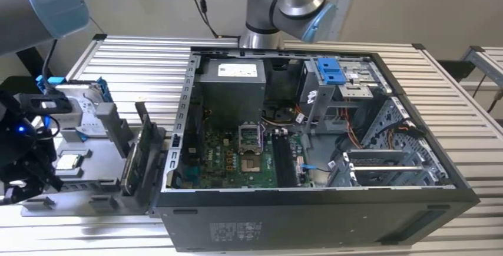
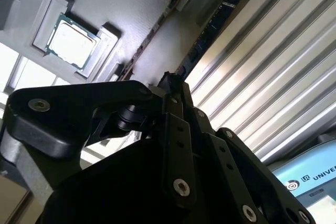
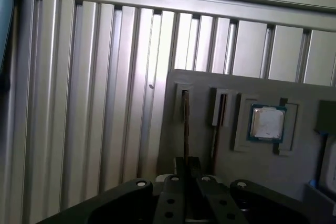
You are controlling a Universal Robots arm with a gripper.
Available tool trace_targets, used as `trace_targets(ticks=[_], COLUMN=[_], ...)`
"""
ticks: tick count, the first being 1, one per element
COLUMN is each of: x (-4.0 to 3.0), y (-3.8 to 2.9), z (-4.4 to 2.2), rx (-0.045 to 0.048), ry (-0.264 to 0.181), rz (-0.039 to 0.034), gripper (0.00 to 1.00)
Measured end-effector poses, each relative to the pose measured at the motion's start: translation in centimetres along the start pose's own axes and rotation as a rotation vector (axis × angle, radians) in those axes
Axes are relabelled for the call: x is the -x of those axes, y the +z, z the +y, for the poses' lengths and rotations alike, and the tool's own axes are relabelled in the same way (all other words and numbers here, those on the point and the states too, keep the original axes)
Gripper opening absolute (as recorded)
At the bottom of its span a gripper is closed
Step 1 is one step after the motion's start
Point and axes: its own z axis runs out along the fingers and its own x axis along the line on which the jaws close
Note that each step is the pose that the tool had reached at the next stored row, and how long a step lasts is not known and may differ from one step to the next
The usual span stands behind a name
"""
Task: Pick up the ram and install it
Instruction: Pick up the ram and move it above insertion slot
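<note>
Your hand (image 3: 187,165) hangs over the grey tray (image 3: 294,171) at the exterior view's lower left, beside the open computer case (image 1: 314,220). The ram (image 3: 185,121) is held on edge in your hand. In the first wrist view one end runs right up to the hand's tip. The hand is clenched. A processor chip (image 3: 266,123) lies in a nearby pocket.

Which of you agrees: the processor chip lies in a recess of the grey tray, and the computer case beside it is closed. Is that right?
No. The exterior view shows the computer case open, its motherboard exposed. The processor chip does lie in a recess of the grey tray beside it.
</note>
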Motion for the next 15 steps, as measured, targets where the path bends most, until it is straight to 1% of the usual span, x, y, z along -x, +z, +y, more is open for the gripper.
trace_targets(ticks=[2,5,11,15], x=[-0.01,0.00,0.04,0.05], y=[-0.02,-0.31,-1.34,-1.64], z=[0.00,-0.03,-0.19,-0.20], rx=[-0.0009,-0.0001,0.0147,0.0163], ry=[0.015,0.024,0.028,0.039], rz=[-0.0026,-0.0031,-0.0039,-0.0041], gripper=[0.14,0.14,0.14,0.14])
